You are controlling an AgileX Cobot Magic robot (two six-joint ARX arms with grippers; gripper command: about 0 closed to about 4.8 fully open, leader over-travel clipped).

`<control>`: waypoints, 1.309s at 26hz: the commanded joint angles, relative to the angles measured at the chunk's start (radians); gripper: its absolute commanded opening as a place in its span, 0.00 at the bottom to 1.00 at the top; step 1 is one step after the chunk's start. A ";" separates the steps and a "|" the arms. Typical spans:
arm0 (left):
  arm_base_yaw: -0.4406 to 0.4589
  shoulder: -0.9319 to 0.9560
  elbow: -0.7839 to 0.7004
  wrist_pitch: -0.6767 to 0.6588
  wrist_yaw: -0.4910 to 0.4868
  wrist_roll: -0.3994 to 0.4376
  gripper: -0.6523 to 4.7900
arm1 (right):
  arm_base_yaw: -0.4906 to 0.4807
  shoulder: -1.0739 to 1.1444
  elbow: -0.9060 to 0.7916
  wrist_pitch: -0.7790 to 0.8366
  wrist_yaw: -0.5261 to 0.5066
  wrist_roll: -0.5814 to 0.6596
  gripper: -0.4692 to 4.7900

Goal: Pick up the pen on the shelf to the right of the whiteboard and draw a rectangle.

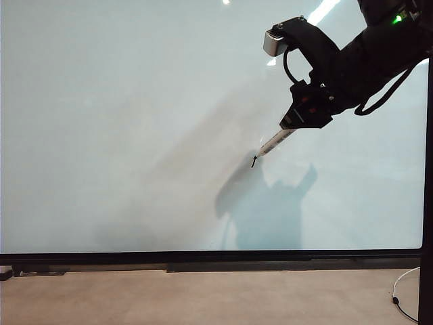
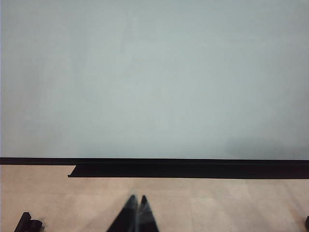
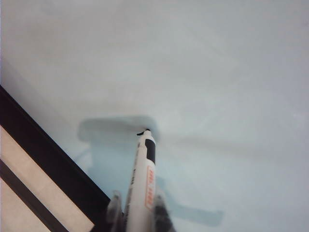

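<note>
The whiteboard (image 1: 135, 135) fills most of the exterior view, pale and glossy. My right gripper (image 1: 295, 122) reaches in from the upper right and is shut on the pen (image 1: 274, 143), a slim white marker slanting down to the left. Its black tip rests at a short black stroke (image 1: 254, 161) on the board. In the right wrist view the pen (image 3: 144, 179) runs out from between the jaws of my right gripper (image 3: 137, 205). No rectangle shows, and the shelf is out of view. My left gripper (image 2: 136, 199) hangs shut over the tan surface in front of the board.
A thin black frame (image 1: 203, 257) edges the board along the near side and the right side (image 1: 427, 169). A dark ledge (image 2: 183, 170) runs along the near frame. Tan tabletop (image 1: 203, 298) lies in front, with a white cable (image 1: 404, 288) at its right end.
</note>
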 commanded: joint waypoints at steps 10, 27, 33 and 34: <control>0.001 0.000 0.002 0.012 0.000 0.001 0.11 | 0.000 -0.029 0.014 0.037 0.016 0.001 0.08; 0.001 0.000 0.002 0.012 0.000 0.001 0.11 | 0.006 -0.097 0.014 0.036 0.017 -0.001 0.08; 0.001 0.000 0.002 0.012 0.000 0.001 0.11 | 0.006 -0.127 0.014 0.036 0.017 0.000 0.08; 0.001 0.000 0.002 0.012 0.000 0.001 0.11 | 0.006 -0.129 0.014 0.036 0.017 0.000 0.08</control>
